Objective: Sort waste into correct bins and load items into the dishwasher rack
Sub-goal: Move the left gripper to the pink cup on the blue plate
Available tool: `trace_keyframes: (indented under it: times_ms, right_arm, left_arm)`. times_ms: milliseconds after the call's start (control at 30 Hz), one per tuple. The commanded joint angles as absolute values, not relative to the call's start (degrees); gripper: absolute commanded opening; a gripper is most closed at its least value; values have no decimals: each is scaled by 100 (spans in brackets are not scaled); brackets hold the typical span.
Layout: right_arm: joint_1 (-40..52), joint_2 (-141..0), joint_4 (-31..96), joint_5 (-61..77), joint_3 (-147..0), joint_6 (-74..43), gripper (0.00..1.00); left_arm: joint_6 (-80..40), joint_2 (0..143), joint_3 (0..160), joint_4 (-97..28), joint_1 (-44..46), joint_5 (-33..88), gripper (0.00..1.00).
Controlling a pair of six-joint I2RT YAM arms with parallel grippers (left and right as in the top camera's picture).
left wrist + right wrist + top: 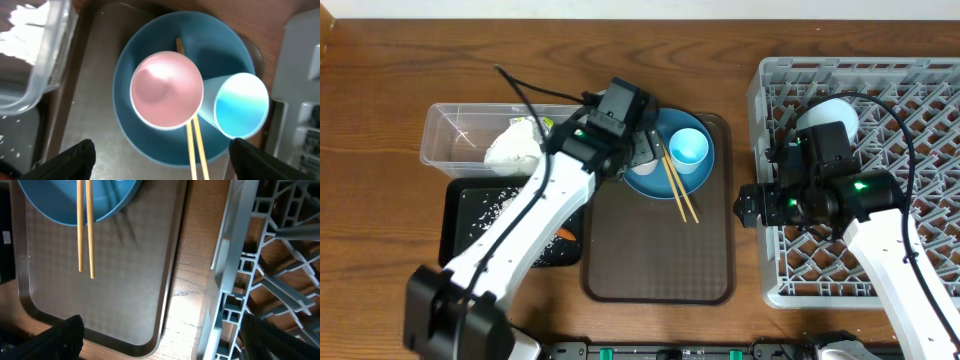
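Note:
On the brown serving tray (660, 260) a blue dish (150, 135) holds an upright pink cup (167, 90) and a light blue cup (240, 105) that also stands upright. Wooden chopsticks (195, 150) rest from the dish onto the tray (678, 192). My left gripper (162, 160) hovers open above the dish, near the pink cup, its fingers wide apart and holding nothing. My right gripper (170, 340) is open over the gap between the tray (100, 305) and the grey dishwasher rack (260, 280). In the rack (910, 110), a bowl showing white (835, 112) is partly hidden by the right arm.
A clear plastic tub (455, 135) at the back left holds a crumpled white napkin (515, 148). In front of it, a black tray (470, 240) carries scattered rice grains (490, 210) and a small orange carrot (566, 236). The left arm crosses over both bins.

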State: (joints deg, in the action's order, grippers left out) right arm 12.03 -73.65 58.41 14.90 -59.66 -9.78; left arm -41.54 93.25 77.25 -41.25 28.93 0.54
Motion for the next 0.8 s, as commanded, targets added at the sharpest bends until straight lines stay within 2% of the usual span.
trace_keyframes:
  times_ms: [0, 200, 600, 767]
  right_arm:
    - [1245, -7352, 5826, 1437, -5922, -891, 99]
    - [1245, -7352, 5826, 1435, -5922, -888, 99]
    - [1245, -7352, 5826, 1435, -5922, -888, 99]
    - [1245, -7352, 5824, 1435, -5922, -888, 99]
  left_arm:
    - [-4077, 9651, 7824, -4003, 2856, -75, 84]
    - [-4106, 10108, 7824, -3822, 2853, -75, 74]
    - [-4512, 10291, 7776, -3826, 2410, -67, 73]
    - [-4512, 10291, 7710, -3822, 2462, -67, 66]
